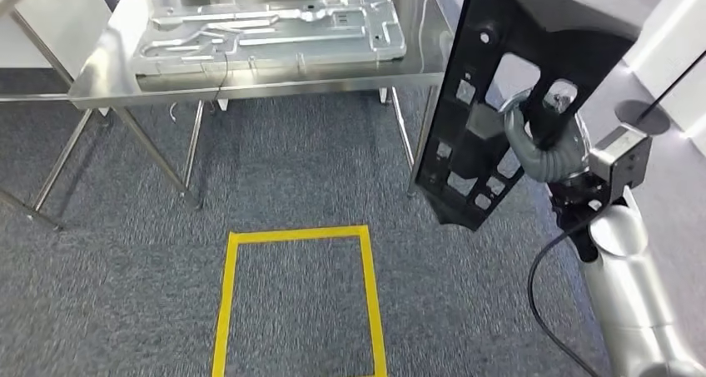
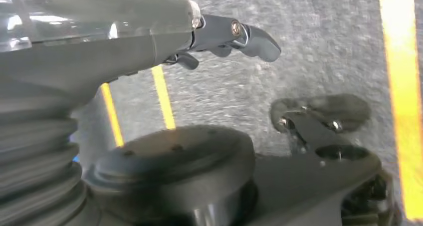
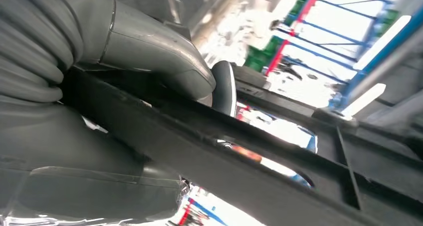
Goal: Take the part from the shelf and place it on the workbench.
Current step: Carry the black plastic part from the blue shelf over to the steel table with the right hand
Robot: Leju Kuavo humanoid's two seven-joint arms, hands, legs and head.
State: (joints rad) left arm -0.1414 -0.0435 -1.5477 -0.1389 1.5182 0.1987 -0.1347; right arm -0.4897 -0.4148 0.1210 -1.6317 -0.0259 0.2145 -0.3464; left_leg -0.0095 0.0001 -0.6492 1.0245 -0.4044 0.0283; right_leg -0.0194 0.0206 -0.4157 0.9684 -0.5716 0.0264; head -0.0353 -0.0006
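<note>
The part point(image 1: 483, 102) is a long black plastic frame with several cut-outs. In the head view it hangs upright at the right, its top end level with the corner of the steel workbench point(image 1: 250, 86). My right hand point(image 1: 541, 140) grips it from behind, around a bar near its middle. The right wrist view shows the grey thumb of that hand point(image 3: 144, 46) pressed over a black rib of the part point(image 3: 279, 186). My left hand point(image 2: 124, 51) hangs over the carpet, its dark fingers point(image 2: 249, 34) spread and holding nothing.
A silver pressed metal panel point(image 1: 275, 32) lies flat across most of the workbench top. The bench legs point(image 1: 150, 148) stand on grey carpet. A yellow tape square point(image 1: 295, 235) marks the floor in front of me. A black cable point(image 1: 541, 285) runs beside my right arm.
</note>
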